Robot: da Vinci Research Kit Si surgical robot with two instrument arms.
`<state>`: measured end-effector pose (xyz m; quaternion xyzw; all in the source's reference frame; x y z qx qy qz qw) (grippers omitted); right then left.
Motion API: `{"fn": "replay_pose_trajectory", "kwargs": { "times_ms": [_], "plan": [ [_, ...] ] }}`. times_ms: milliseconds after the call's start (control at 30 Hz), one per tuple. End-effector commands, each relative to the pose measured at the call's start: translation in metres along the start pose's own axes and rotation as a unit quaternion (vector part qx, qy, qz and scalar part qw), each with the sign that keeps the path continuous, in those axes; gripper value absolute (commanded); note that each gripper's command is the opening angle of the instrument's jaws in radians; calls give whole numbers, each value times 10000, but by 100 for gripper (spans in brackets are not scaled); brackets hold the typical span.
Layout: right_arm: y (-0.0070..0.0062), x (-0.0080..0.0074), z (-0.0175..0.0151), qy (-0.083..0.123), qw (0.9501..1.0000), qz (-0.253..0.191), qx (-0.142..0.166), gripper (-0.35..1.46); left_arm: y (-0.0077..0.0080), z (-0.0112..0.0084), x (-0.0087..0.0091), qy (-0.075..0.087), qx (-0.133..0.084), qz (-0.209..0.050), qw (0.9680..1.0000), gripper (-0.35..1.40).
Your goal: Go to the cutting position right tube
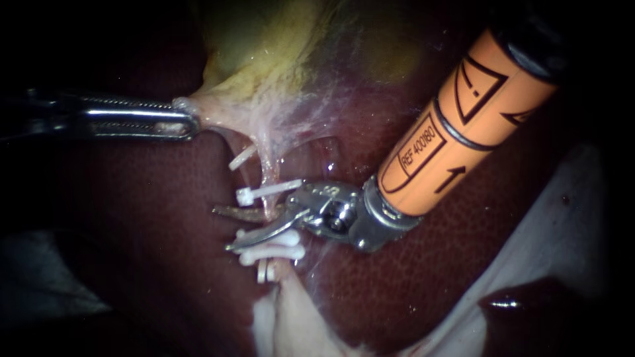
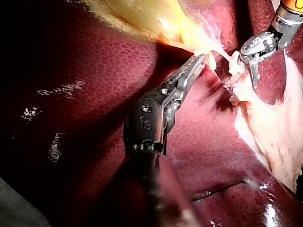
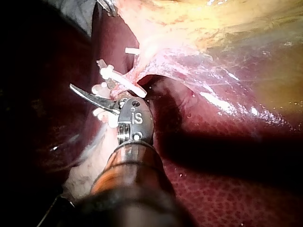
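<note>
Right instrument's point(image 1: 223, 229) blades seemingly straddle tube point(image 1: 266, 178).

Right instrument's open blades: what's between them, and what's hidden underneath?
A pale tube crosses between the right instrument's open jaws, one white clip above, more below. The lower jaw hides part of those lower clips.

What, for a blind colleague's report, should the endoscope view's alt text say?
The right instrument, orange-shafted, holds its open blades astride a tube between white clips. The left instrument, jaws shut on the gallbladder, holds it taut over dark red liver.
</note>
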<state>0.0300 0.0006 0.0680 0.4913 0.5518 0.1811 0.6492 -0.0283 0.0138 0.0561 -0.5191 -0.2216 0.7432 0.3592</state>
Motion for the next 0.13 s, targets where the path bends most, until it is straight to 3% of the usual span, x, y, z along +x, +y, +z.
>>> {"fn": "replay_pose_trajectory", "kwargs": {
  "times_ms": [33, 133],
  "plan": [
    [0, 0, -1, -2, 10000, -2, 1, 129, 0, 0, 0, 0, 5, -2, 10000, -35],
    [0, 0, -1, -2, 10000, -2, 2, 129, 0, 0, 0, 0, 4, -2, 10000, -35]
  ]
}}
